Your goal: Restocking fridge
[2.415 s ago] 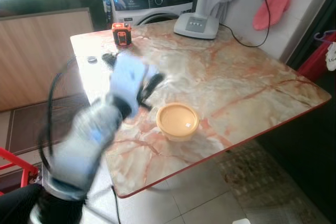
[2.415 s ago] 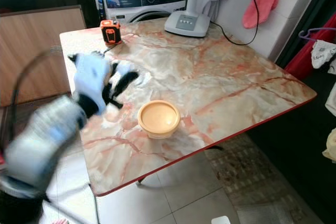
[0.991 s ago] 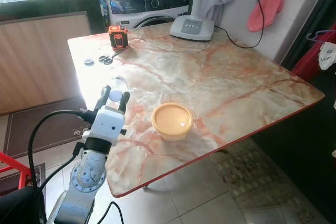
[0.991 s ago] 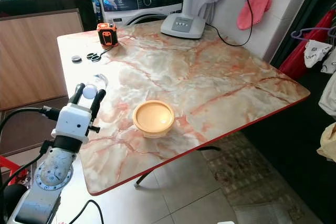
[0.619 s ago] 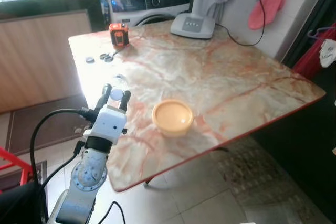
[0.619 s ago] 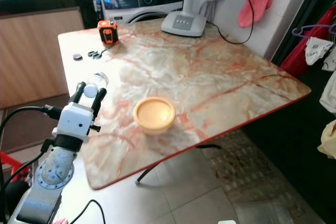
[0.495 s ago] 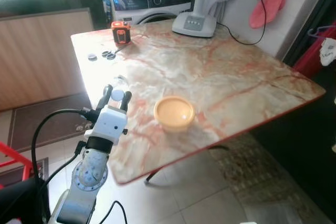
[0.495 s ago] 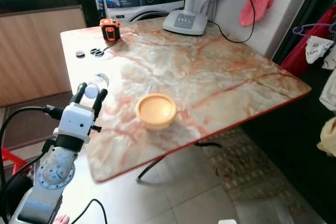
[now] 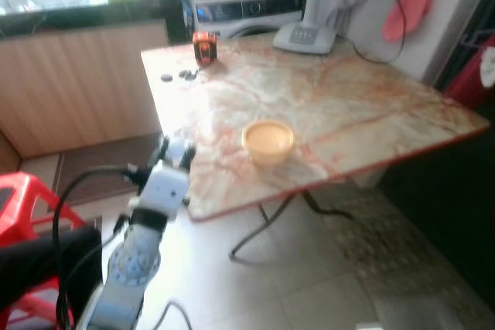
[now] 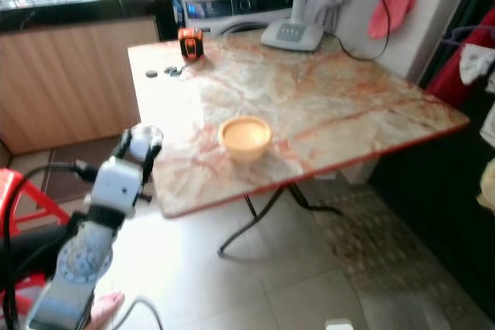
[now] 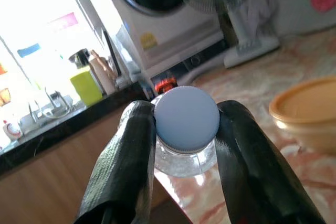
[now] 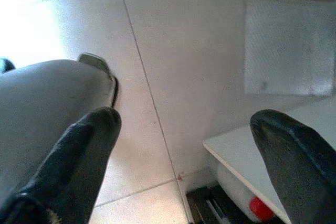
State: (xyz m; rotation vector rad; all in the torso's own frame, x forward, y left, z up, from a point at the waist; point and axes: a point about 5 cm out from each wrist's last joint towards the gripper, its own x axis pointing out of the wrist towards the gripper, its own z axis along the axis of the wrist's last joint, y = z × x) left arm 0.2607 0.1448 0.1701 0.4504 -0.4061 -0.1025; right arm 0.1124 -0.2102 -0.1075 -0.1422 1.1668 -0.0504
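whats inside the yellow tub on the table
Can't tell: the yellow tub stands on the marble table with its lid on, covering whatever is inside. Beside it, the left hand is shut on a clear bottle with a pale cap.

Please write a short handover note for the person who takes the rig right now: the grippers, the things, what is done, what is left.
Left gripper: shut on the bottle, fingers on both sides of its neck below the pale cap, held beside the table edge.
Right gripper: open, hanging idle over floor tiles.
Yellow lidded container sits on the table near its front edge.
Done: bottle picked up.
Left: carry it to the fridge, then probably fetch the container.
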